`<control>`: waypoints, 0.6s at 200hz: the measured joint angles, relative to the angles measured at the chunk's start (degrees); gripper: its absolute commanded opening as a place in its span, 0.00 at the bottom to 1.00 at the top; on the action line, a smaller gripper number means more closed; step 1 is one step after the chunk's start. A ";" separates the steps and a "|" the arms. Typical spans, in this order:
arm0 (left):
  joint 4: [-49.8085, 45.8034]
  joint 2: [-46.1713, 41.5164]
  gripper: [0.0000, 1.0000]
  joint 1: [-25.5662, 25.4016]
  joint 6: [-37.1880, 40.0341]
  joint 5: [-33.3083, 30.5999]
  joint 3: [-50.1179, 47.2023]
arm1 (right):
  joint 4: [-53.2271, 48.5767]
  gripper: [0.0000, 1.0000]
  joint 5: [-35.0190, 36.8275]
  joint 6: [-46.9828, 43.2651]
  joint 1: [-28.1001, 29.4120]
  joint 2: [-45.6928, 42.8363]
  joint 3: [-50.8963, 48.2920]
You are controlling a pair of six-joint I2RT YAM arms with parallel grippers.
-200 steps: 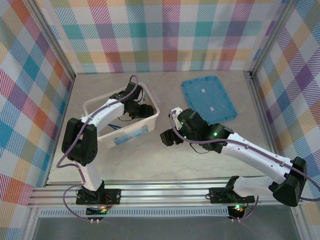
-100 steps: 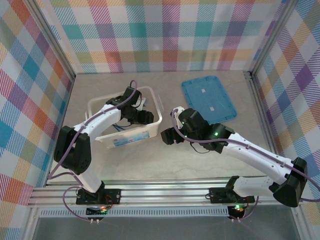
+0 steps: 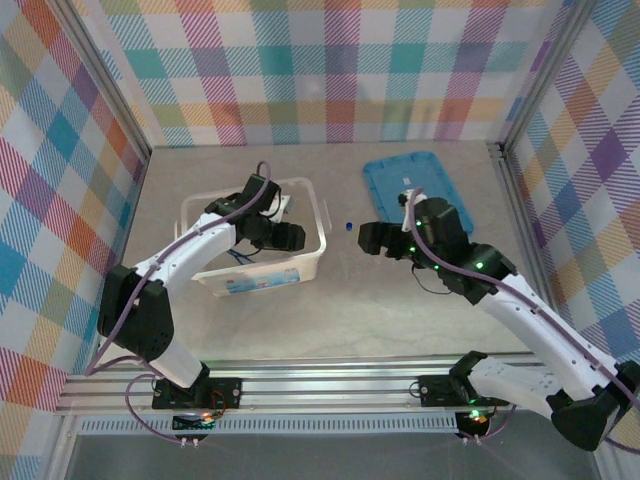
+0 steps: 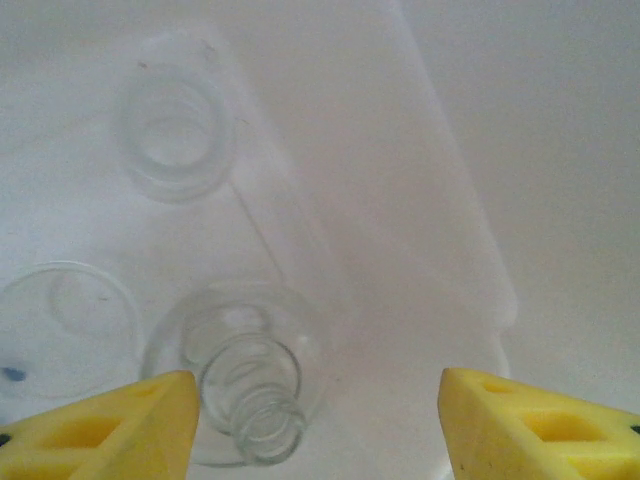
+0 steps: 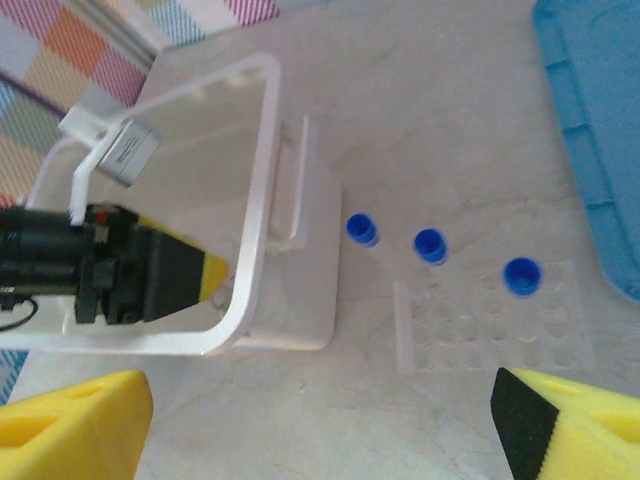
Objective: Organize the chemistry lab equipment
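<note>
**Glass in the tub, tubes out on the table**

Clear glass is most of what's here, so I'd expect it all to be light, slick and easy to crack. The small round flask [image 4: 250, 390] sits inside the white tub [image 5: 262, 200] with its neck pointing up at the left wrist camera. The tiny beaker [image 4: 175, 140] is further along the tub floor, apart from it. The left gripper [image 4: 318, 400] hangs over the flask, fingers spread wide, gripping nothing. The right gripper [image 5: 320, 400] is spread wide and empty too, above the table [image 5: 450, 100] near the three blue-capped tubes [image 5: 430, 245]. Those stand at a clear welled rack [image 5: 500, 340] between the tub and the blue lid [image 5: 600, 120]. I can't tell if all three are seated in wells. I'd pinch a tube just under its cap, gently, since the thin wall looks slippery and brittle.
</note>
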 measured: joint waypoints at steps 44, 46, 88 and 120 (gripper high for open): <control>0.02 -4.48 0.66 0.94 -1.90 -6.95 1.64 | -0.02 0.94 -1.68 4.09 -7.43 -4.22 -0.07; 0.04 -4.74 0.66 0.98 -2.01 -7.21 1.75 | -0.07 0.94 -1.70 4.31 -7.80 -4.31 -0.07; 0.42 -11.96 0.67 1.18 -2.69 -11.04 2.75 | 0.02 1.00 -3.52 7.82 -15.82 -5.01 -3.04; 0.09 -16.83 0.67 1.18 -3.17 -11.58 2.71 | 1.53 1.00 -7.56 11.52 -23.91 -5.01 -7.93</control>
